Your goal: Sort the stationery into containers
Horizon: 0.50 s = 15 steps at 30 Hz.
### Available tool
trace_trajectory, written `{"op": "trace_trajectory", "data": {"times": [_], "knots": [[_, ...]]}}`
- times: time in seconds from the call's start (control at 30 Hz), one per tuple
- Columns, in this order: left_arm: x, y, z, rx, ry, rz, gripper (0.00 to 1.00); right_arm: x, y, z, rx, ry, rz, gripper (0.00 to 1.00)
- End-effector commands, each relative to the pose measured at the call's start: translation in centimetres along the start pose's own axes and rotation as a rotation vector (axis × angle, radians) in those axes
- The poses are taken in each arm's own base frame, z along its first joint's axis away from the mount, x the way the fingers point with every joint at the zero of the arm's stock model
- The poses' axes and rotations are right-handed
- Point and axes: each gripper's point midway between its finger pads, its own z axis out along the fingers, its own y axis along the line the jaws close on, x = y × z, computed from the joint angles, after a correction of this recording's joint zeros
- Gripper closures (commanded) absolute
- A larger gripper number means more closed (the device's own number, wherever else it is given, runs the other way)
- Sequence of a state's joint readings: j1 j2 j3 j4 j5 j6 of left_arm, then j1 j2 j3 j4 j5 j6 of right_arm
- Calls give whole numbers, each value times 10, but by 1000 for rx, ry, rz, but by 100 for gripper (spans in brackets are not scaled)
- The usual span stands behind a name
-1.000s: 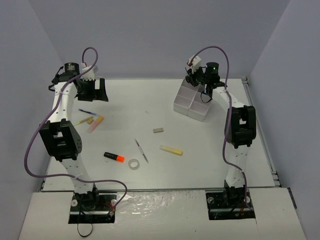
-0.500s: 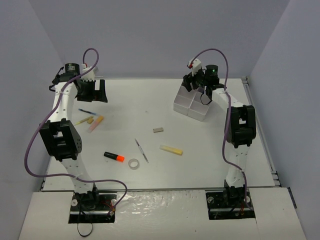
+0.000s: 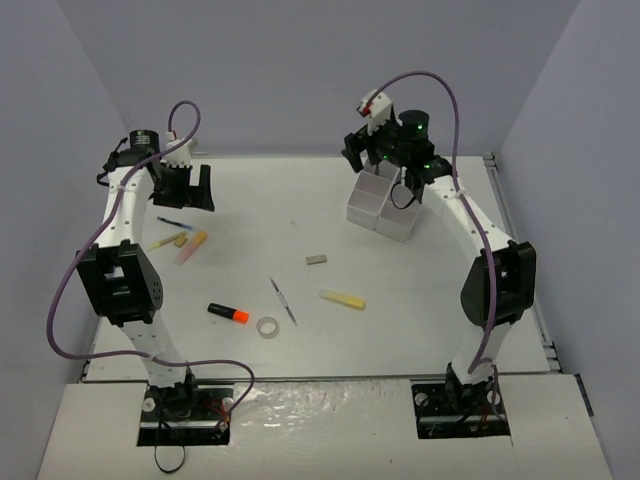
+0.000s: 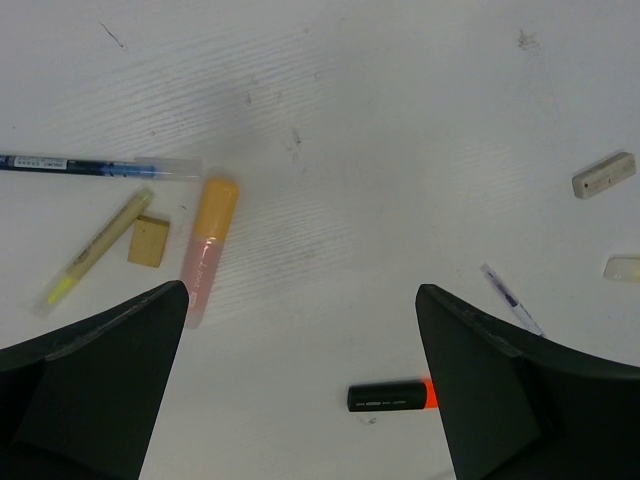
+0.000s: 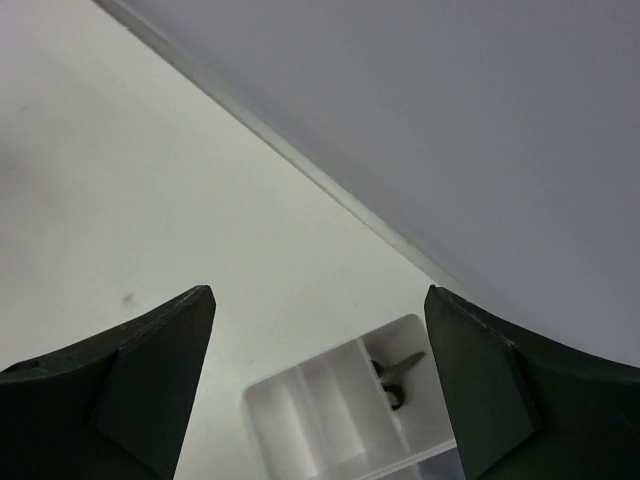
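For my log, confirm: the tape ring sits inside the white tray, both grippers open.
No: the tape ring lies on the table beside the black marker, outside the white tray, per the top external view. The left gripper and right gripper are open.

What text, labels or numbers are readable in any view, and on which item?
No text can be read in any view.
Too small to read: pale print along the barrel of the dark blue pen with clear cap.
Blurred: faint grey print on the body of the black marker with orange cap.
No marking seen: white divided plastic tray.
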<state>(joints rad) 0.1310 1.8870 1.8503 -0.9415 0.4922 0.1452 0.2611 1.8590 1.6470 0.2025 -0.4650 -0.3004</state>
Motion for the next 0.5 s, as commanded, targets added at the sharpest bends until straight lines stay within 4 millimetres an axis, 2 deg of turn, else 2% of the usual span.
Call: {"op": "trace_trajectory", "data": {"times": [0.0,0.13,0.27,0.37,0.47], "knots": [[-5,-17,-42,-10,-72,81,3,12,87,-18,-91,162,-42,16],[17,-17,-44,-1,-20,83,3,40,115,-28,-99,262,74,17],[44,-16,-55,-11,12,86,3,64,158,-43,-124,370,160,21],[56,-13,-61,-25,13,84,3,86,192,-61,-145,478,182,20],[68,-9,-68,-51,5,76,3,115,210,-83,-114,593,262,20]]}}
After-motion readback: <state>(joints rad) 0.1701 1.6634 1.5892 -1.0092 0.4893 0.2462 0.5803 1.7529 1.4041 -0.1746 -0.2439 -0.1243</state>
